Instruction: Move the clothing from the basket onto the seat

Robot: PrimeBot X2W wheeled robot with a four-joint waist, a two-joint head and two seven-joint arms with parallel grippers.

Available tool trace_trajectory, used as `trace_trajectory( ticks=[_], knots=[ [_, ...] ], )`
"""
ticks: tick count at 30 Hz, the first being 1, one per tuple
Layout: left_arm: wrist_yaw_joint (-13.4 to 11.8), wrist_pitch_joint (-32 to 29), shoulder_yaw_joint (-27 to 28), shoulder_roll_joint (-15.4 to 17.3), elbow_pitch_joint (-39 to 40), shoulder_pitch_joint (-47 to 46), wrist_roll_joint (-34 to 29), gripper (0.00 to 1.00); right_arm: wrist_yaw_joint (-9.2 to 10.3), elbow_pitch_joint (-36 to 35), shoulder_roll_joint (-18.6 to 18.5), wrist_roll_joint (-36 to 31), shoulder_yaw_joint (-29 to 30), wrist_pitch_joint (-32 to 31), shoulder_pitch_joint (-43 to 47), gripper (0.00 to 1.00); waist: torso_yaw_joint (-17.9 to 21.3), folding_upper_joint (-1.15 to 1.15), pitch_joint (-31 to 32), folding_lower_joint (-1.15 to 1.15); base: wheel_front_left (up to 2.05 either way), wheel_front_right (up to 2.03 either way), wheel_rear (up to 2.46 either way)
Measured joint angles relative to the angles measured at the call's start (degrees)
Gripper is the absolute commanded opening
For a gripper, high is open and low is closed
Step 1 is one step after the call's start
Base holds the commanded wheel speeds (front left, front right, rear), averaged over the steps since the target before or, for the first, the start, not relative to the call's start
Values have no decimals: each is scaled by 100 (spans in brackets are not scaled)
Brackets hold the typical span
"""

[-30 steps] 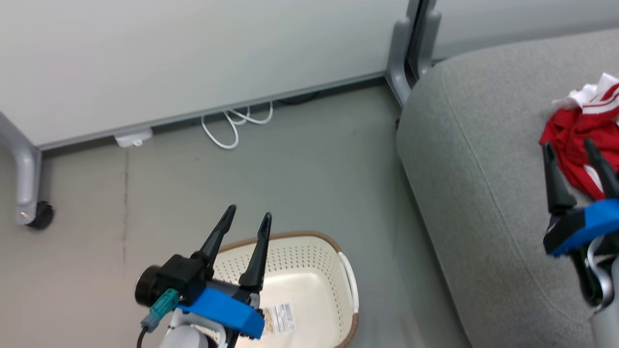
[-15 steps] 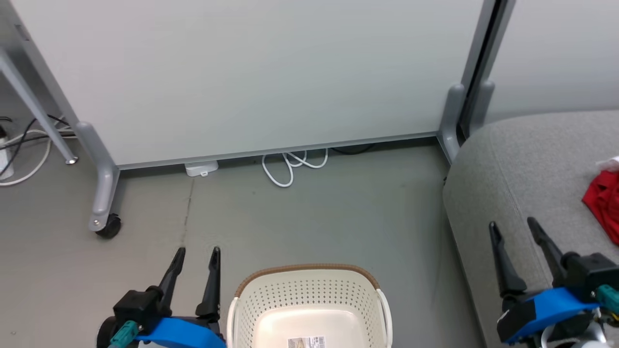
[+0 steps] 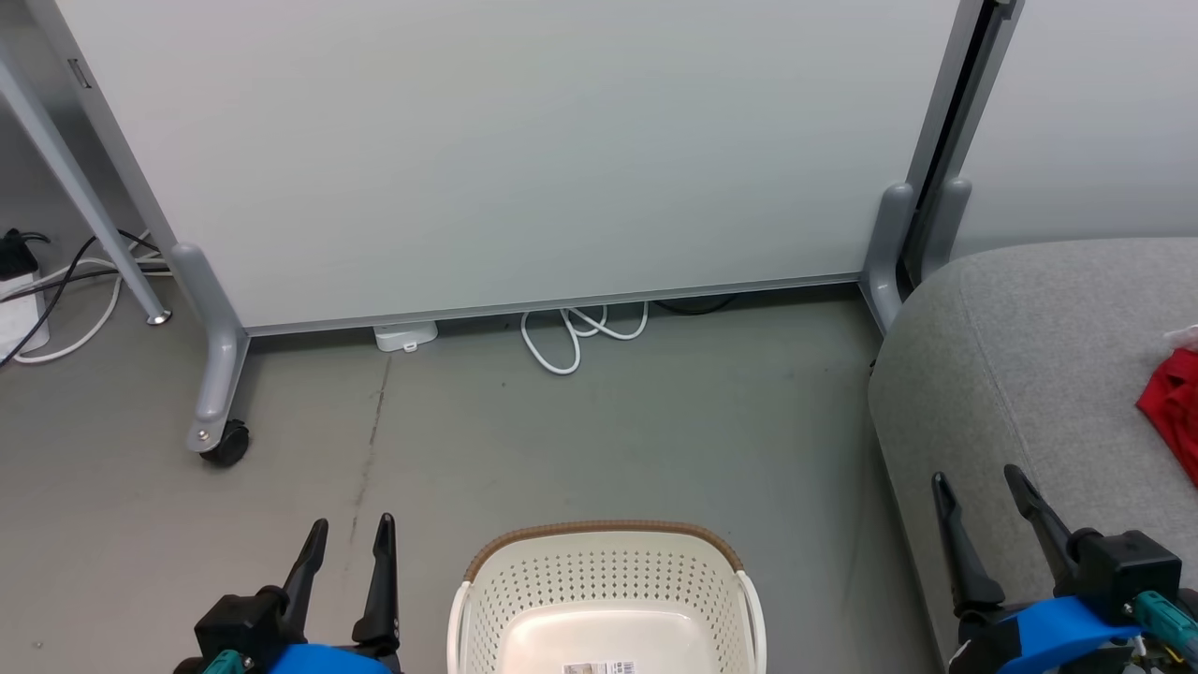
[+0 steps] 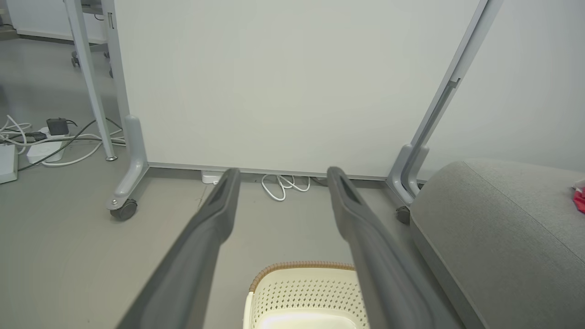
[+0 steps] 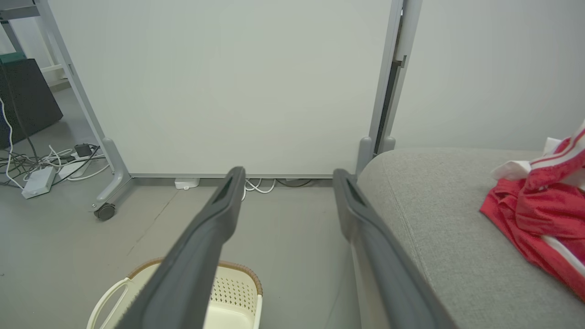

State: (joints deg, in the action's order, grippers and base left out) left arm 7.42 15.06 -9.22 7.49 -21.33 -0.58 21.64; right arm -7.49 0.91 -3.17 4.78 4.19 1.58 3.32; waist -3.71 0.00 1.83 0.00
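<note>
The cream perforated basket (image 3: 608, 599) with its brown rim stands on the floor at the bottom centre; the part of its inside that shows holds only a label. Red clothing (image 3: 1172, 407) with white stripes lies on the grey seat (image 3: 1029, 356) at the right edge, seen larger in the right wrist view (image 5: 539, 219). My left gripper (image 3: 346, 534) hovers open over the floor left of the basket (image 4: 304, 292). My right gripper (image 3: 978, 487) is open above the seat's front left part (image 5: 438, 219), well short of the clothing. Nothing is between either pair of fingers.
A white partition panel (image 3: 524, 159) on grey wheeled feet (image 3: 217, 435) stands behind the basket. A coiled white cable (image 3: 576, 332) lies at its base. More cables and a power strip (image 5: 39, 180) lie at the far left.
The head camera has swung left and up, so the basket now sits centred and the clothing at the right edge. Both grippers sit lower in view, still open and empty.
</note>
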Motion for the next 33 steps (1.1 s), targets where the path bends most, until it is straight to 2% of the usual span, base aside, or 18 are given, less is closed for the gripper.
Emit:
trace_trajectory(
  ticks=[15, 16, 27, 33],
  knots=[
    [0, 0, -46, -29, -41, 4, -1, 100, 0, 147, 19, 89, -37, -51, -8, 100, 110, 0, 7, 0, 0, 0, 0],
    [0, -1, -55, -30, -51, 6, -1, 0, 0, 166, 20, 92, -45, -51, -8, 0, 118, 0, 8, 0, 0, 0, 0],
    [0, -44, -81, -130, -606, 404, 14, 0, 0, 843, 82, 102, -46, -62, 86, 0, 125, 0, 5, 1, 0, 0, 0],
    [0, -208, -5, -167, -570, 427, 525, 0, 0, 924, 90, 709, -29, -122, 79, 0, 137, 0, -5, 1, 0, 0, 0]
  ],
)
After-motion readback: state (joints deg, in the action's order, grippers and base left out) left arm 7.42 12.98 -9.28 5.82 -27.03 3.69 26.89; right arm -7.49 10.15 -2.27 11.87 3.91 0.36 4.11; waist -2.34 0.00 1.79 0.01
